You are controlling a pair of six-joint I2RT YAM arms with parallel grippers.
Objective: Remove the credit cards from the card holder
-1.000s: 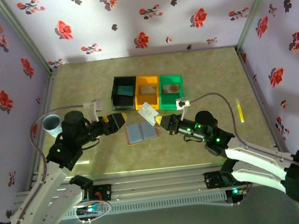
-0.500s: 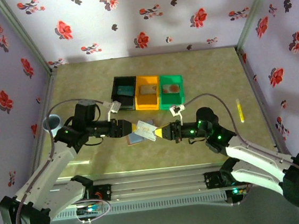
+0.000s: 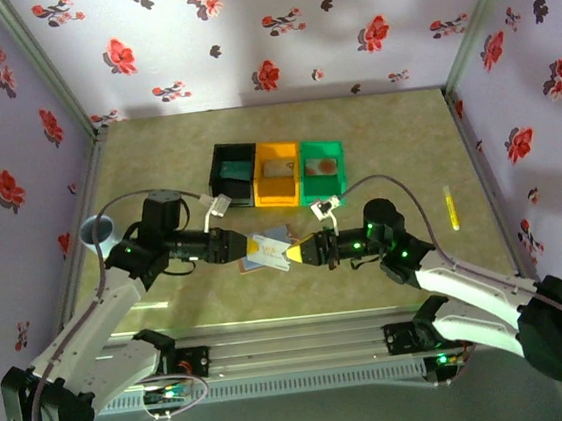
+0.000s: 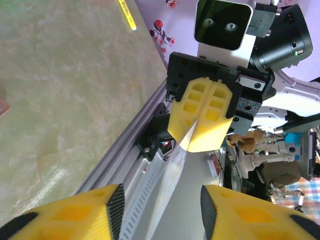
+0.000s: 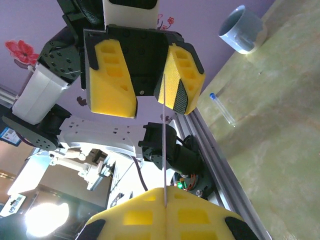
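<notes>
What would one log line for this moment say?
right gripper: shut on credit card, midair | left gripper: open around card's far end

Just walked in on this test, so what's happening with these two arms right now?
The right gripper is shut on one end of a pale card, holding it in the air between the arms. The left gripper faces it, jaws open on either side of the card's free end, not clamped; it looks like a handover. The card holder lies open on the table just below.
</notes>
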